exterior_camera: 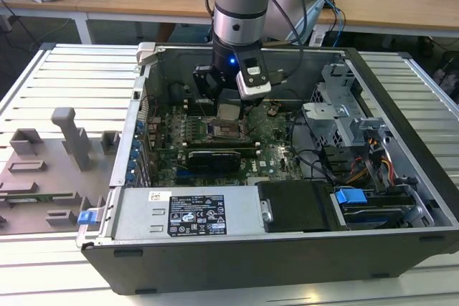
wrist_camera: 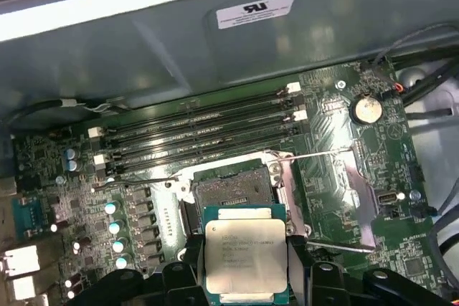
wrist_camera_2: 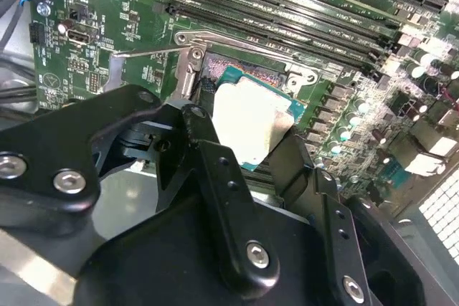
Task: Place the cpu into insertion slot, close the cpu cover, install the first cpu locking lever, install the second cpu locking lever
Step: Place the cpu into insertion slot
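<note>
The black two-fingered hand point(wrist_camera: 246, 277) pinched the cpu point(wrist_camera: 246, 249), a small flat chip with a dull silver-grey metal face and a green rim. Its fingers point(wrist_camera_2: 215, 170) pressed on two opposite edges of the chip. The cpu hung in the air inside the open dark grey metal computer case point(exterior_camera: 287, 249), which stood on the pale ribbed desk point(exterior_camera: 64, 69).

Just beyond the chip lay the insertion slot point(wrist_camera: 233, 188), a square black socket with a metal rim in the green board. It was uncovered, and the chip was apart from it. The cpu cover point(wrist_camera: 358, 198), a thin silver metal frame, stood swung open at one side of the slot. Thin wire locking levers point(wrist_camera: 315, 153) stuck out on both sides.

The long black memory slots point(wrist_camera: 201, 127) ran close along the far edge of the slot, and the grey wall of the case rose behind them. The room over the slot was free.

The chip's silver face pointed away from the board. The chip was nearly square, and its edges were roughly parallel to those of the slot.
</note>
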`<state>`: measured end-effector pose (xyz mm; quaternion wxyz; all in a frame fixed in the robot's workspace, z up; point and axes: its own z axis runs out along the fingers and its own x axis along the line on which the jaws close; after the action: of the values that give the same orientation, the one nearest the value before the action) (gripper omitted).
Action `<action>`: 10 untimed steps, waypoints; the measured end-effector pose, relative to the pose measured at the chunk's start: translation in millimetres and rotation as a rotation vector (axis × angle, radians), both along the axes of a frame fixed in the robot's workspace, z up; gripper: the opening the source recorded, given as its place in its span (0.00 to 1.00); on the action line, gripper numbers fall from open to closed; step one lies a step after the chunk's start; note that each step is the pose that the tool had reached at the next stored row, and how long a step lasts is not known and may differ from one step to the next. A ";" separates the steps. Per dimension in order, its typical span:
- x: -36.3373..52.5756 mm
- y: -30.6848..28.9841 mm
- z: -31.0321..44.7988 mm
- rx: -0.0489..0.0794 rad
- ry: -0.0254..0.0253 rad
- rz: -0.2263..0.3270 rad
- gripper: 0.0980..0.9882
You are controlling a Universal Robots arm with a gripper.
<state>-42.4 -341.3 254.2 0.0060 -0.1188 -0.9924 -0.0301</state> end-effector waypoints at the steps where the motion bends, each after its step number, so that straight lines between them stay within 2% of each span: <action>1: -0.1 -0.1 0.0 -0.001 0.0001 -0.015 0.50; 4: 0.0 0.0 -0.1 -0.003 0.0001 -0.046 0.50; 10: 0.0 0.0 -0.3 -0.015 -0.0002 -0.131 0.50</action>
<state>-42.4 -341.4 253.9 0.0030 -0.1834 -0.9828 -0.0229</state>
